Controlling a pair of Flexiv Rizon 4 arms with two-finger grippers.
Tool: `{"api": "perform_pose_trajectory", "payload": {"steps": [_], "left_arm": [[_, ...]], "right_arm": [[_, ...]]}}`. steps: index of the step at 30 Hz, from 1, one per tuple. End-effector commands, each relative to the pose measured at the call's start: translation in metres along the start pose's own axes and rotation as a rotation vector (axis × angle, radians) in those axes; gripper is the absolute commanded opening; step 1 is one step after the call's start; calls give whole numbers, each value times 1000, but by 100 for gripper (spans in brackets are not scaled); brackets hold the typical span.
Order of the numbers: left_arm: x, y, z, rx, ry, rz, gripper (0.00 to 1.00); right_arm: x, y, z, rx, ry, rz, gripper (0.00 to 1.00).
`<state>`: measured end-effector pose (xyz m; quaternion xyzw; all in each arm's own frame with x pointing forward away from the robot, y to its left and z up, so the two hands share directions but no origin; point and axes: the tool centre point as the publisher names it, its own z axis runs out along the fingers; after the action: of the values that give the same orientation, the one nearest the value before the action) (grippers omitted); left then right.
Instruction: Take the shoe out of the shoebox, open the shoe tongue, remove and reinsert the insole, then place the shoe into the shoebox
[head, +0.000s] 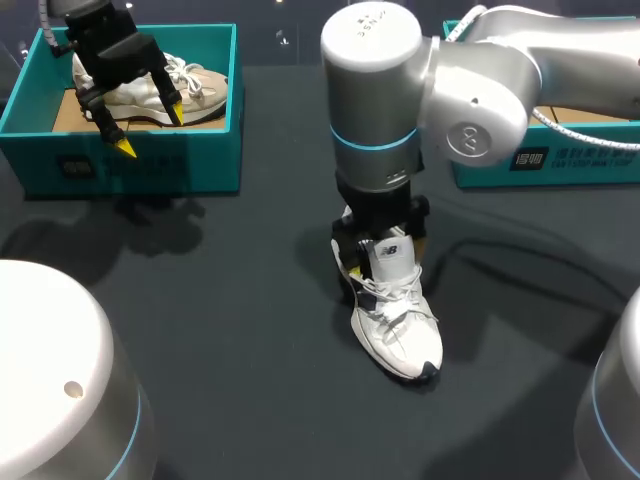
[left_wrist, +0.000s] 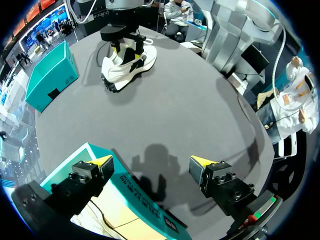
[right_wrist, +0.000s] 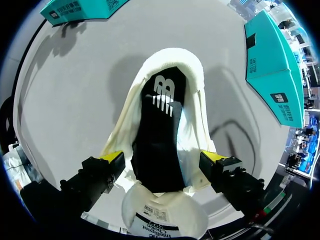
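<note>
1. Shoe count is two. At the left, a beige shoe (head: 200, 90) lies in the open left box (head: 150, 165). The left claw (head: 150, 130) hangs over it, spread wide and holding nothing.
2. The white shoe (head: 400, 325), the one being worked on, stands upright on the table (head: 250, 300) near the middle, out of both boxes. The right claw (right_wrist: 163, 157) sits down over its heel end. It merely straddles the shoe and does not clamp it.
3. At the far right stands the right box (head: 560, 165), well apart from the white shoe.
4. Handling, as judged: the shoe is light, with a soft upper that gives under pressure and a firmer sole. The sides of the collar or the heel look the soundest hold. The insole (right_wrist: 160, 125) is likely thin and floppy, best pinched at its heel edge.
5. View differences:
   - Only the right wrist view shows the black insole lying seated inside, with the tongue (right_wrist: 165, 217) pulled forward.
   - The head view hides the opening behind the arm but shows the toe and laces.
   - The left wrist view confirms the empty left claw above its box.
</note>
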<state>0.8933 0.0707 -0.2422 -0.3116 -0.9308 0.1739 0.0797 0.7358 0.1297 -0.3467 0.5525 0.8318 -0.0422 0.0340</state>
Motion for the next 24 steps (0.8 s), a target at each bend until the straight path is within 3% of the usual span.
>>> {"api": "perform_pose_trajectory", "payload": {"steps": [1, 24], "left_arm": [[0, 0, -1, -2, 2, 0, 100], [0, 0, -1, -2, 2, 0, 100]], "right_arm": [[3, -7, -1, -24, -34, 17, 100], [3, -25, -5, -84, -46, 117, 100]]}}
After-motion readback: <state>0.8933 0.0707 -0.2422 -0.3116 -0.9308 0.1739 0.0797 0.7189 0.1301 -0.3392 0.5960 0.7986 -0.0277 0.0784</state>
